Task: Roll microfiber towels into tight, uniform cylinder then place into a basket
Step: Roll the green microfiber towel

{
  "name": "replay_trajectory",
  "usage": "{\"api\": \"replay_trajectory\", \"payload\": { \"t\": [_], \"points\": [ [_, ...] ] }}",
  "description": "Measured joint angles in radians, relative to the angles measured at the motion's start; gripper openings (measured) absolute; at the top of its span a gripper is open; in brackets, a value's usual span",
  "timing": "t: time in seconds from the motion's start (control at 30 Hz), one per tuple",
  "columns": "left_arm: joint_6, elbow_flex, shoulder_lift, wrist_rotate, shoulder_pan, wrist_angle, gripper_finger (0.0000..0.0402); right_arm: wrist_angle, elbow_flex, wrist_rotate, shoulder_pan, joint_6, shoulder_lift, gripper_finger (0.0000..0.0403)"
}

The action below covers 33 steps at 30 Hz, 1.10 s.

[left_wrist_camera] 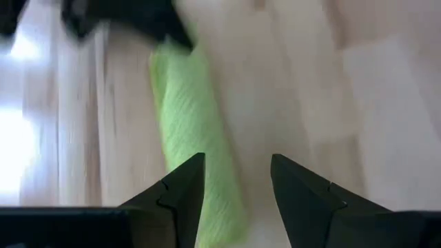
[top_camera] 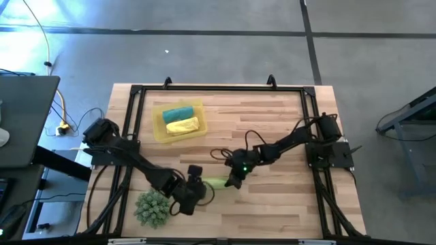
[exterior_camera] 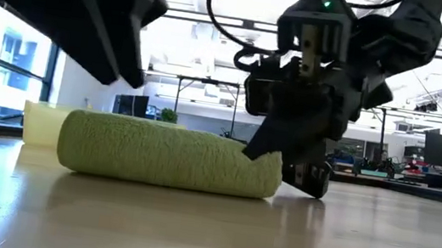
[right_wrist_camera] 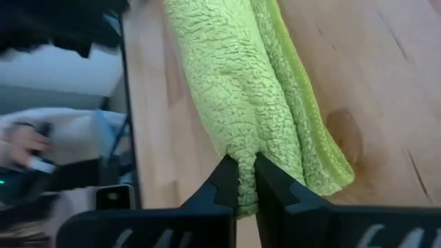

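Fluffy lime towel (right_wrist_camera: 238,83), rolled cylindrical, pinched by right gripper (right_wrist_camera: 247,180); left gripper (left_wrist_camera: 238,186) fingers apart.

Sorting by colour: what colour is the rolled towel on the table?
Lime green towel; the right wrist view shows it best.

You see a spiky green plant-like ball (top_camera: 152,207) on the wooden slatted table (top_camera: 272,136), just beside the left pincer.

The basket (top_camera: 158,129) sits well apart, with bare wood between it and the rolled lime green towel (top_camera: 215,182). Both grippers crowd that roll: the left gripper (top_camera: 201,191) at one end, the right gripper (top_camera: 232,182) at the other. A spiky plant ball (top_camera: 152,207) blocks the near corner.
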Motion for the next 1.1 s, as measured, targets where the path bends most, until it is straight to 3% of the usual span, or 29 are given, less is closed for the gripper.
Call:
{"api": "replay_trajectory", "payload": {
  "t": [0.17, 0.23, 0.33, 0.47, 0.57, 0.67, 0.9, 1.1],
  "points": [
    [0.135, -0.032, 0.073, -0.124, -0.040, 0.104, 0.0156, 0.002, 0.000, -0.071, -0.040, 0.064, 0.001, 0.0006],
    [0.121, -0.033, 0.101, -0.200, -0.042, 0.107, 0.0156, -0.009, 0.000, -0.075, -0.045, 0.063, 0.001, 0.0005],
    [0.061, -0.038, 0.130, -0.226, -0.021, 0.070, 0.0156, -0.016, 0.000, -0.062, -0.045, 0.069, 0.000, 0.0005],
    [-0.017, -0.038, 0.158, -0.180, 0.013, 0.023, 0.0156, -0.017, 0.000, -0.051, -0.040, 0.065, 0.000, 0.0008],
    [-0.055, -0.033, 0.172, -0.088, 0.036, 0.029, 0.0156, -0.001, -0.002, -0.050, -0.035, 0.019, 0.000, 0.0020],
    [-0.068, -0.034, 0.183, -0.011, 0.052, 0.034, 0.0156, -0.004, -0.002, -0.053, -0.035, -0.115, -0.010, 0.0049],
    [-0.105, -0.035, 0.184, 0.006, 0.056, 0.027, 0.0156, -0.098, -0.002, -0.101, -0.058, -0.427, -0.139, 0.0132],
    [-0.180, -0.034, 0.184, 0.043, 0.077, 0.017, 0.0156, -0.133, -0.009, 0.042, 0.026, -0.647, -0.221, 0.0148]
  ]
}}
